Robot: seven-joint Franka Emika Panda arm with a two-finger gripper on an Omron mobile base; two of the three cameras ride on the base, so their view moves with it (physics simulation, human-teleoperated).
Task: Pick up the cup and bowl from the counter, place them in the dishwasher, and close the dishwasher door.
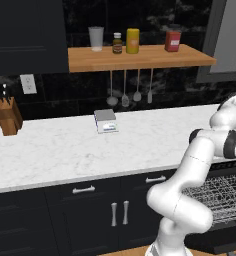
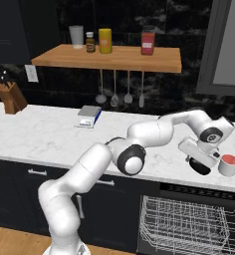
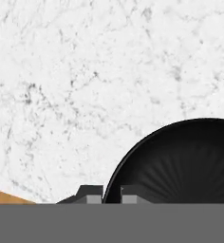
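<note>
You had two-finger gripper (image 3: 104,194) pinched on rim of round black ribbed bowl (image 3: 180,161), one dark fingertip each side of rim, over white marble-look counter (image 3: 85,71). Bowl sat at counter's right end, under white arm's wrist. Small white cup with red inside (image 2: 229,165) stood on counter just beside wrist. Black dishwasher (image 2: 189,224) stood open below, grey wire rack (image 2: 189,221) exposed. Dishwasher door lowered open, partly in view.
</note>
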